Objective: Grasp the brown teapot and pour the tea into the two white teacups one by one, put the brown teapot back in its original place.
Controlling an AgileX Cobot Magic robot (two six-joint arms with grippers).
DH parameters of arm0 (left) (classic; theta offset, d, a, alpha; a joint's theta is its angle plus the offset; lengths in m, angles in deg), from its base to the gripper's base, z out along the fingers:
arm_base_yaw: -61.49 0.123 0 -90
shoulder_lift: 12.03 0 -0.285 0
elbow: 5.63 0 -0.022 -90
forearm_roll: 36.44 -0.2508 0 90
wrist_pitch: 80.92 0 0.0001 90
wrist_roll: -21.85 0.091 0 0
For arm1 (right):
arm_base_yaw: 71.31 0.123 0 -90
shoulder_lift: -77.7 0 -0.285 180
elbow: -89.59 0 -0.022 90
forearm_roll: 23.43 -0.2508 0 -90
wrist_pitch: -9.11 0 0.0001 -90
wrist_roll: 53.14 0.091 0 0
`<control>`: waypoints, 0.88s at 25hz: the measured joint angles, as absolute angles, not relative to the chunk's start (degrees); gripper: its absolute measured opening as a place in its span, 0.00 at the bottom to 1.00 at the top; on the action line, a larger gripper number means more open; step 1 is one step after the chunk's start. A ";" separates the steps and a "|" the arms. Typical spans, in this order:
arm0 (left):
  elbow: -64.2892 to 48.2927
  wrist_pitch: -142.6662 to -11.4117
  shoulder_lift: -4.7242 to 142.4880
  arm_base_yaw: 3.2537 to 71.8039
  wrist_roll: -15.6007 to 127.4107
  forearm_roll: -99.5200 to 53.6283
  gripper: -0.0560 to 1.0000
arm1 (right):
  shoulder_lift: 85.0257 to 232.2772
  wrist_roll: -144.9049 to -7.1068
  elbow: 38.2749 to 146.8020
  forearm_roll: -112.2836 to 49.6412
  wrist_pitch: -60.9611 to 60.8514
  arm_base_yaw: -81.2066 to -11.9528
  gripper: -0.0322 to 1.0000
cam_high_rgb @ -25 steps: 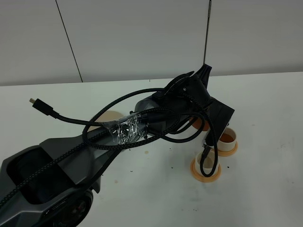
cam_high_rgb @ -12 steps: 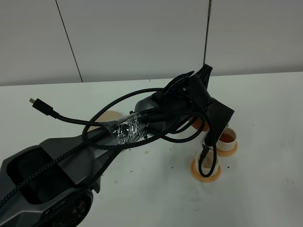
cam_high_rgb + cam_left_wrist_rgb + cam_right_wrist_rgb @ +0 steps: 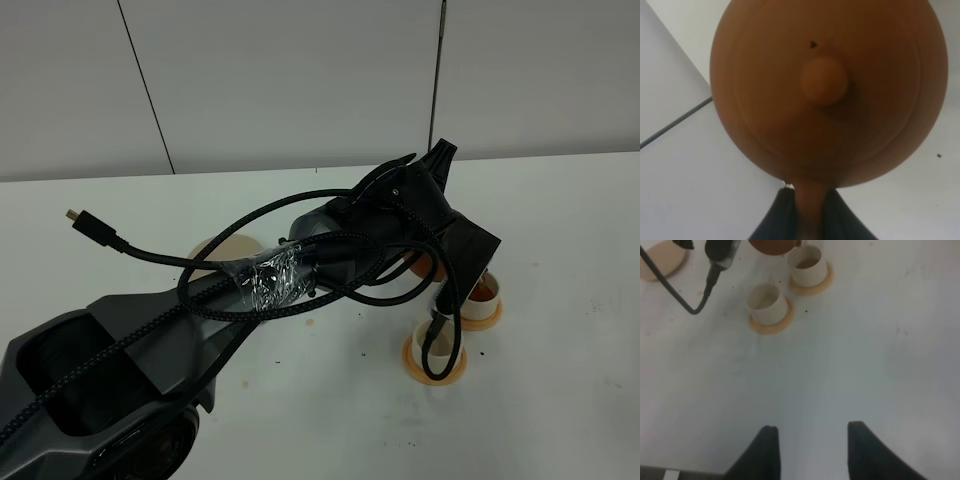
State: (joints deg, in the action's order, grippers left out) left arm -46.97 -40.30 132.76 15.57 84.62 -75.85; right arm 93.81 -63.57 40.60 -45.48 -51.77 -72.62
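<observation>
left gripper (image 3: 809, 212): fingers closed tight on the loop handle of the brown teapot (image 3: 825, 90); the handle sits pinched between the two dark fingers. the pot fills the left wrist view, lid side to the camera, knob on the lid and a small vent hole beside it. the pot is off the table, carried by the left arm, which reaches across to the right part of the high view. most of the pot is hidden there under the arm and its black cables (image 3: 330, 255).

right gripper (image 3: 812, 452): fingers apart, nothing between them, hovering over bare table (image 3: 880, 365) well away from the cups.

teapot position: in the right wrist view only its lower edge shows, just beside the farther teacup (image 3: 807, 265). contact between pot and cup cannot be determined.

farther teacup: upright on its orange coaster (image 3: 815, 286), brown liquid visible inside.

nearer teacup (image 3: 766, 302): upright on its own orange coaster (image 3: 771, 327), close to the first cup but apart from it. interior looks pale; contents cannot be confirmed. in the high view a cable hangs in front of it.

saucer (image 3: 660, 260): cream-beige, flat on the table, bare, well apart from the cups on the left arm's side; partly covered by cables in the high view.

small dark specks on the table around the cups.
</observation>
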 joint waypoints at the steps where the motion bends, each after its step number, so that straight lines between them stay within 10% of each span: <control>1: -46.97 -40.30 132.76 15.57 84.66 -75.85 0.21 | 93.81 -63.57 40.60 -45.48 -51.77 -72.62 0.34; 22: -46.97 -40.05 132.76 15.57 84.79 -76.83 0.21 | 93.81 -63.57 40.60 -45.48 -51.77 -72.62 0.34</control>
State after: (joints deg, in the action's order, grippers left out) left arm -46.97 -40.05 132.76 15.57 84.79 -76.83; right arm 93.81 -63.57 40.60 -45.48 -51.77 -72.62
